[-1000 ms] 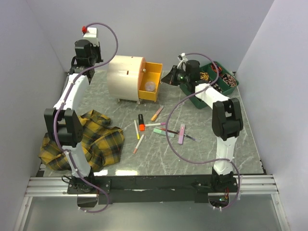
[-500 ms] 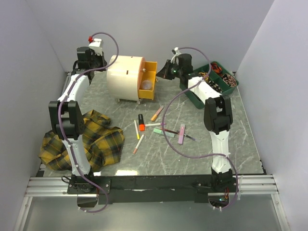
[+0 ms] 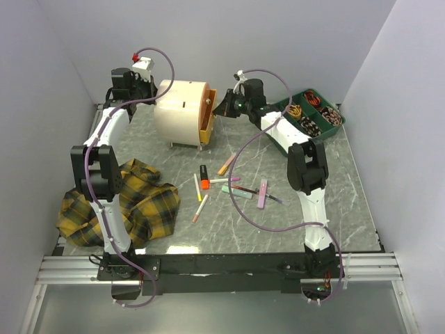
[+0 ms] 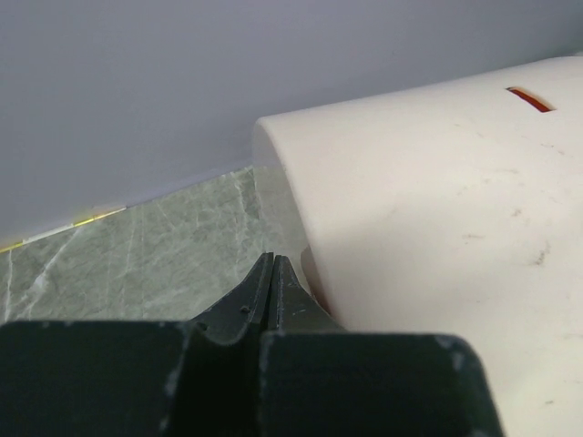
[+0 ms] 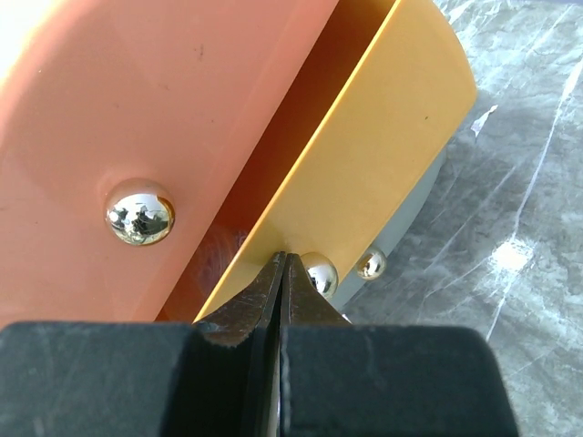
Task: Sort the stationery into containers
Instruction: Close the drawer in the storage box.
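Both shut, empty: parked left tool [image 4: 273, 263] at ten o'clock of light-looking, slick chest [image 3: 182, 111]; pressed right tool [image 5: 284, 260] on yellow drawer [image 5: 383, 155] beside knob [image 5: 320, 273], likeliest handhold.

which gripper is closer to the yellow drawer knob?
Right. The right gripper, shut, has its tips at the yellow drawer front, just beside the knob. The left gripper, also shut, is at the back end of the cream chest, the side away from that drawer.

Scattered pens [image 3: 197, 188] before the chest [image 3: 181, 111]
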`<move>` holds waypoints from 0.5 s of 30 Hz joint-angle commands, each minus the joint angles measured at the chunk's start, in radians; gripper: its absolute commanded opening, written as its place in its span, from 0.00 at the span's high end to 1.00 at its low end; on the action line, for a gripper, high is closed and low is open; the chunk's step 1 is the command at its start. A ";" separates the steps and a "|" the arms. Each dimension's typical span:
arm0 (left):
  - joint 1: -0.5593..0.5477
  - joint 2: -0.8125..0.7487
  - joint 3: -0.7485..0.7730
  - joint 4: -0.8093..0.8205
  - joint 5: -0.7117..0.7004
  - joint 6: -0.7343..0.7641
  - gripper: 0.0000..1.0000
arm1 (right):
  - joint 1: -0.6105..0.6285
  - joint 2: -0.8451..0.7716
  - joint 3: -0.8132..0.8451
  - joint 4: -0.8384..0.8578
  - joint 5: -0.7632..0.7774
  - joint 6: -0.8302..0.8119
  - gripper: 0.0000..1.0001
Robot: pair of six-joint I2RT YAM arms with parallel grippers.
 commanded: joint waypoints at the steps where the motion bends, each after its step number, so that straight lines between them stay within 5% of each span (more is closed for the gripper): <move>1: -0.006 -0.004 0.030 0.019 0.036 0.008 0.99 | 0.025 0.010 0.055 0.019 0.000 0.016 0.99; 15: -0.006 -0.026 0.005 0.020 0.027 0.011 0.99 | 0.049 0.012 0.060 0.028 0.021 0.021 0.92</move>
